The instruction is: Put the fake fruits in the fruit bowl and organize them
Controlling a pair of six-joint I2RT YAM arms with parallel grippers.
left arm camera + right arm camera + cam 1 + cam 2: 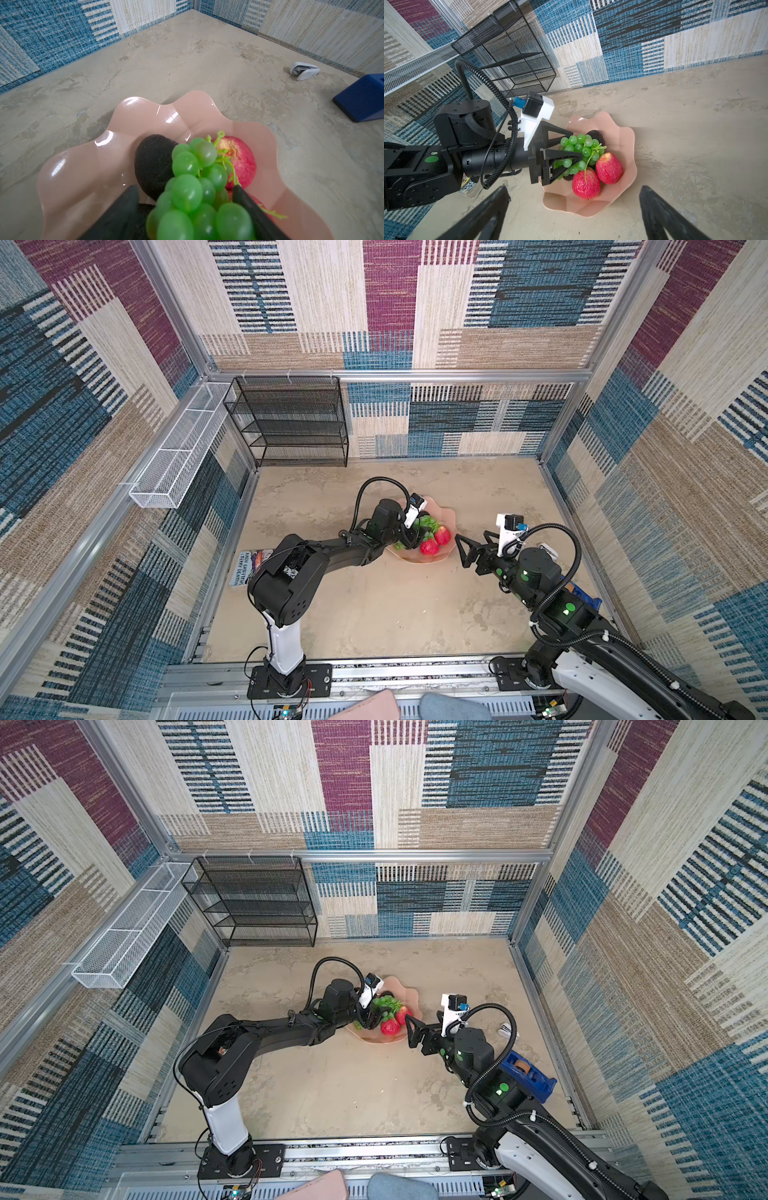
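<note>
The pale-pink fruit bowl sits mid-table and holds fake fruits. Two red apples lie at its near-right side, seen in both top views. The green grapes rest on a dark avocado. My left gripper reaches into the bowl, its jaws spread wide on either side of the grapes. My right gripper hovers open and empty just right of the bowl.
A colourful book lies at the left edge under the left arm. A black mesh shelf and a white wire basket stand at the back left. A blue box and a small white device sit at the right.
</note>
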